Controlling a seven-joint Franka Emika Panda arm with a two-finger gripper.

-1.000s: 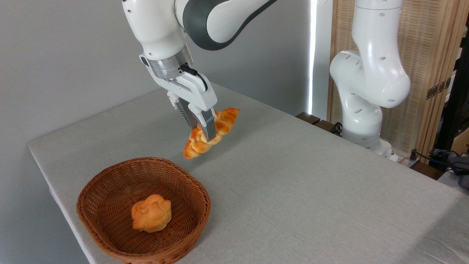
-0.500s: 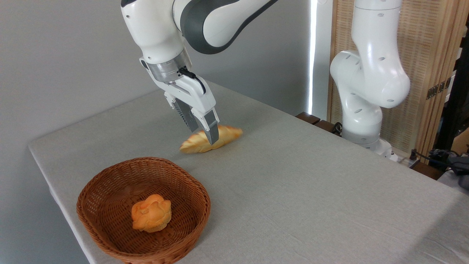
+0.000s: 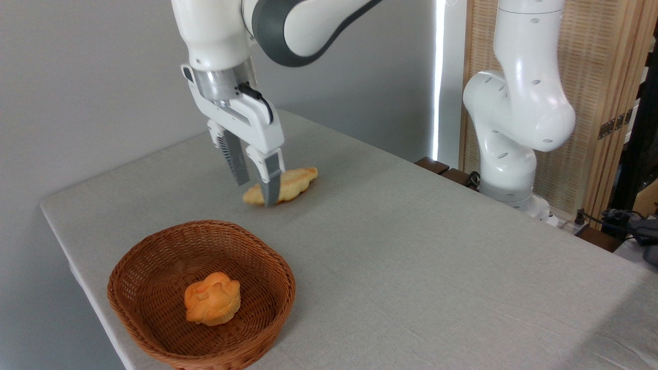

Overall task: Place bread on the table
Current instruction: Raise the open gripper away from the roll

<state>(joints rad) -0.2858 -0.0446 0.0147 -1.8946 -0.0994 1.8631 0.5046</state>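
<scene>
While bread lies on the grey table, left of centre:
gripper angled down, fingers spread, above it, gripping nothing.

A single fixed camera stands off one corner of the table and looks down on it at a slant, so the grey cloth top runs from the lower right of the frame back toward the upper left. It sits near enough that the arm's upper links leave the top edge and the wicker basket touches the bottom edge, lower left. The arm's base stands at right, before a slatted screen.
</scene>
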